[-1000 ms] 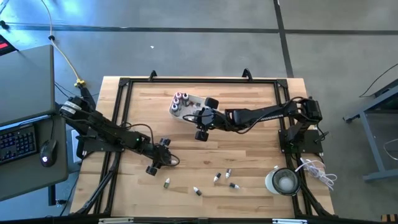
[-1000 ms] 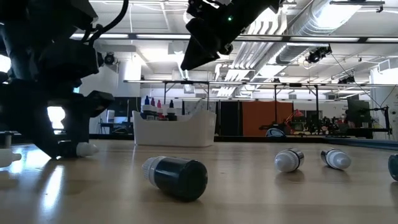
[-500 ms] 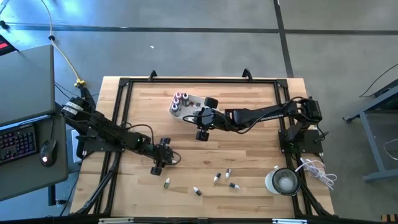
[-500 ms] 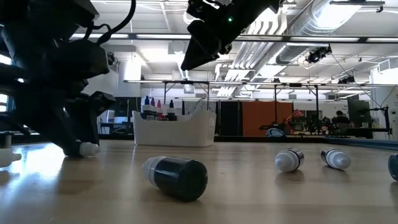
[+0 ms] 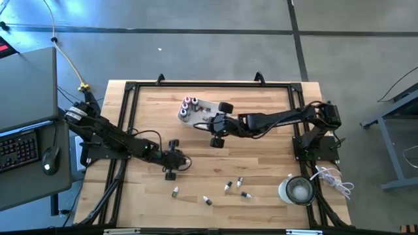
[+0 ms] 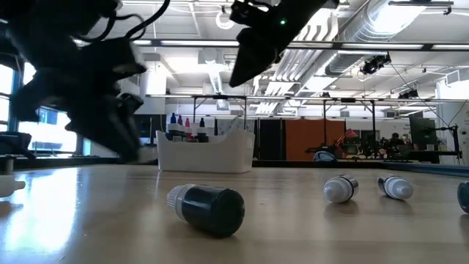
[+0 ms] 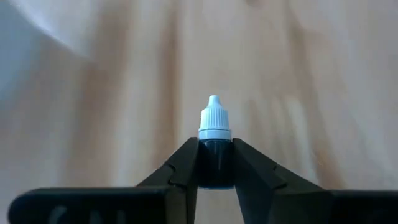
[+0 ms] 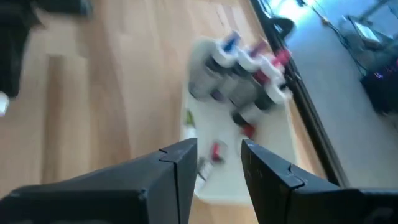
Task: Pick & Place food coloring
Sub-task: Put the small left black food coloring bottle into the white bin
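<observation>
Left wrist view: dropper bottle [image 7: 215, 155] pinched between jaws

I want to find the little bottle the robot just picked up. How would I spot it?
Look at the left arm over the wooden table. Its left pincer is shut on a tiny dark dropper bottle with a white pointed cap. It is the only bottle between fingers; the other loose ones lie flat on the wood.
</observation>
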Robot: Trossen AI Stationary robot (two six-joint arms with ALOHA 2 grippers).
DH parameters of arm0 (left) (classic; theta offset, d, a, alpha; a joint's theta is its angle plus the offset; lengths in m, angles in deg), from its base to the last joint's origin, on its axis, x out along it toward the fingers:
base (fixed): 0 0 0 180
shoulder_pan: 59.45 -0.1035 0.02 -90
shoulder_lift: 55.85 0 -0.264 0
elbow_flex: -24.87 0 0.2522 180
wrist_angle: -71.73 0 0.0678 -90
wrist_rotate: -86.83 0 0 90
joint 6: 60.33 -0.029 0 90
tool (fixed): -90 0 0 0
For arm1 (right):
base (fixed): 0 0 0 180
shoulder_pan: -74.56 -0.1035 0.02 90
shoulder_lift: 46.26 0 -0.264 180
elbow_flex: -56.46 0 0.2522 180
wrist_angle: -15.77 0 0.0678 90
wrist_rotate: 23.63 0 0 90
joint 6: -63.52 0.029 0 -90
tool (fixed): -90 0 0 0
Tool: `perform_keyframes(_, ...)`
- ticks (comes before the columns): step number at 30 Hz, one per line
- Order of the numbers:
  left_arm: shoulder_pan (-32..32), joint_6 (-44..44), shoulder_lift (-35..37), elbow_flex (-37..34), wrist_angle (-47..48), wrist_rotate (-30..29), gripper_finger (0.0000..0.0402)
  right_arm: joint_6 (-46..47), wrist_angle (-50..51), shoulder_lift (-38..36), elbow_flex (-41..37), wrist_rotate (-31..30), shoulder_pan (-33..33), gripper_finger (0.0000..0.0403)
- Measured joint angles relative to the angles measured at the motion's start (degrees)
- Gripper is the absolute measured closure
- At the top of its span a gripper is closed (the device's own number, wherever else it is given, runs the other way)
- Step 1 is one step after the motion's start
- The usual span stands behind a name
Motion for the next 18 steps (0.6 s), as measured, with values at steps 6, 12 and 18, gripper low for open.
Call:
perform_keyframes(6,-6.9,-0.7,0.0,6.6,0.3,-13.5,0.0315,10.0,11.2,-4.3,0.0,-3.1,0.0,0.0284)
perform_keyframes(12,-21.5,-5.1,0.1,12.1,0.3,-7.0,0.0316,19.0,20.4,-5.3,0.1,-1.2,-1.5,0.0284)
perform_keyframes(18,-33.6,-7.1,-0.9,13.4,0.7,6.4,0.0316,23.5,22.6,-4.8,-1.0,-0.1,-5.5,0.0284)
